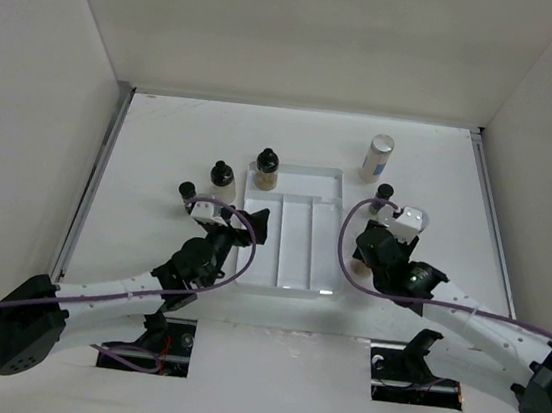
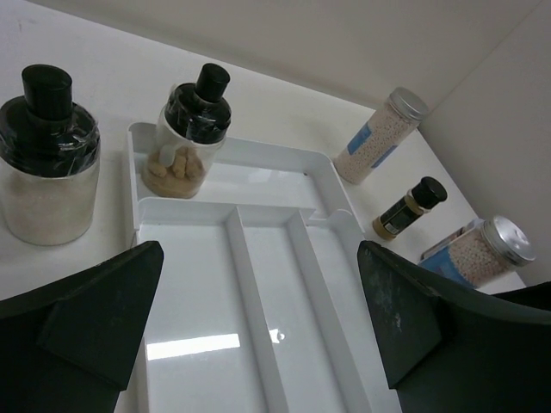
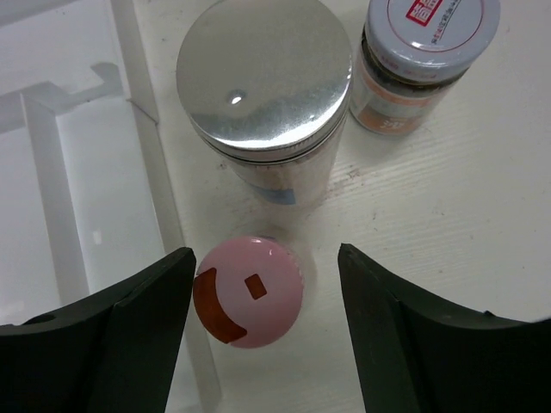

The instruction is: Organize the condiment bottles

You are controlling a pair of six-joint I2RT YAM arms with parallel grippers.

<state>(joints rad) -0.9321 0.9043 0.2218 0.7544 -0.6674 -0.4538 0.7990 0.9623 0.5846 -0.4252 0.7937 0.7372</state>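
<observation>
The white table [image 1: 162, 152] carries a white divided tray [image 1: 296, 244] at its centre. The left gripper [image 2: 258, 258] hangs over the tray's long compartments, jaws wide apart and holding nothing. The right gripper [image 3: 265, 258] sits at about 3 o'clock from the tray, jaws also apart, one finger on either side of the pink-capped bottle [image 3: 250, 297]; whether a finger touches the cap cannot be told.

A tall cylinder with a silver lid [image 1: 377, 158] stands at 1 o'clock from the tray, close beside it. A second silver-lidded cylinder [image 3: 263, 86] stands at 12 o'clock of the pink cap, just beside the tray's rim. The black-capped jar of white grains [image 2: 47, 172] is outside the tray at 10 o'clock. The black-capped bottle of tan chunks [image 2: 185, 138] stands upright in the crosswise back compartment, at 11 o'clock. A white-lidded jar with red print [image 3: 422, 60] is at 1 o'clock of the pink cap. A small dark bottle [image 2: 408, 206] stands at 2 o'clock from the tray.
</observation>
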